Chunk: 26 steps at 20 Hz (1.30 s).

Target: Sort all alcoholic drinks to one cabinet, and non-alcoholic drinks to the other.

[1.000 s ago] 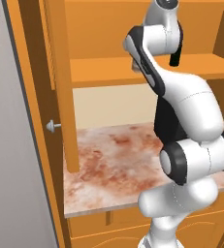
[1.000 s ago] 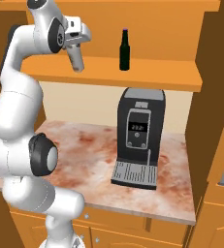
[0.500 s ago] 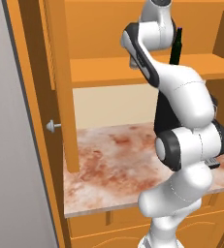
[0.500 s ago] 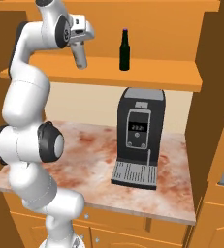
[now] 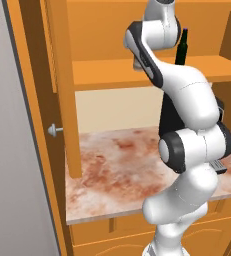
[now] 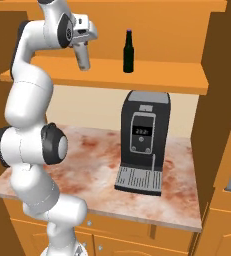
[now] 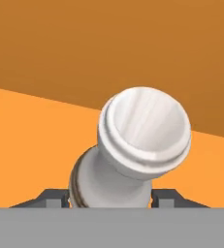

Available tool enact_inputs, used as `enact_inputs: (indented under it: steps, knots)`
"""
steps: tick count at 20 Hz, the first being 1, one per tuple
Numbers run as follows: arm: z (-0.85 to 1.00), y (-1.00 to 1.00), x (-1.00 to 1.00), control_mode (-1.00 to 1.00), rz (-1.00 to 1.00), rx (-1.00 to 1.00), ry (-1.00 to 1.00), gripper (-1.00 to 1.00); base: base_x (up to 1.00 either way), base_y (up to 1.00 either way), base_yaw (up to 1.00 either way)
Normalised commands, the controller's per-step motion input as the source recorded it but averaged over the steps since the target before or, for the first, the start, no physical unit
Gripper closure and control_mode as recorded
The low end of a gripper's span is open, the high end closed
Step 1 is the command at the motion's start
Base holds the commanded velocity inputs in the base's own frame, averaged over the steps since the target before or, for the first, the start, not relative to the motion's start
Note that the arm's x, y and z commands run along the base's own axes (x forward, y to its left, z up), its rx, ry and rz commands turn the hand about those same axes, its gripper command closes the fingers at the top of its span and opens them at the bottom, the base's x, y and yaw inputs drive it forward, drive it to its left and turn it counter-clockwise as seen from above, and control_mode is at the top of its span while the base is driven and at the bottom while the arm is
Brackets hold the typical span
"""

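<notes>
Since the earlier frame, the arm's elbow has been swung inward, while the gripper [image 6: 83, 64] is kept at the shelf [image 6: 152, 75] front. Between its jaws the pale bottle [image 7: 137, 145] is seen; whether it is clamped cannot be told. Further right, the dark bottle [image 6: 129, 51] stands upright above the coffee machine [image 6: 143, 142].

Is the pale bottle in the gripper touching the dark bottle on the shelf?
Apart. The right base view shows bare shelf between pale bottle and dark bottle.
</notes>
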Motion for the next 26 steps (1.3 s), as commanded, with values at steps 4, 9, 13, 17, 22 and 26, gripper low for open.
enact_inputs:
  steps: [4,9,13,17,22,26]
  knots:
    - [-0.13,0.00,0.43,-1.00,0.00,0.00,-0.01,-1.00,0.00,0.00,0.00]
    - [-0.08,0.00,0.26,-1.00,0.00,0.00,-0.04,-1.00,0.00,0.00,0.00]
    - [-0.29,0.00,-0.16,-1.00,0.00,0.00,-0.07,-1.00,0.00,0.00,0.00]
    - [-0.30,0.00,-0.43,-1.00,0.00,0.00,-0.06,-1.00,0.00,0.00,0.00]
    - [-0.13,0.00,-0.90,-1.00,-0.01,0.01,0.00,-1.00,0.00,0.00,0.00]
    - [0.00,0.00,-1.00,-1.00,-0.04,0.03,0.00,-1.00,0.00,0.00,0.00]
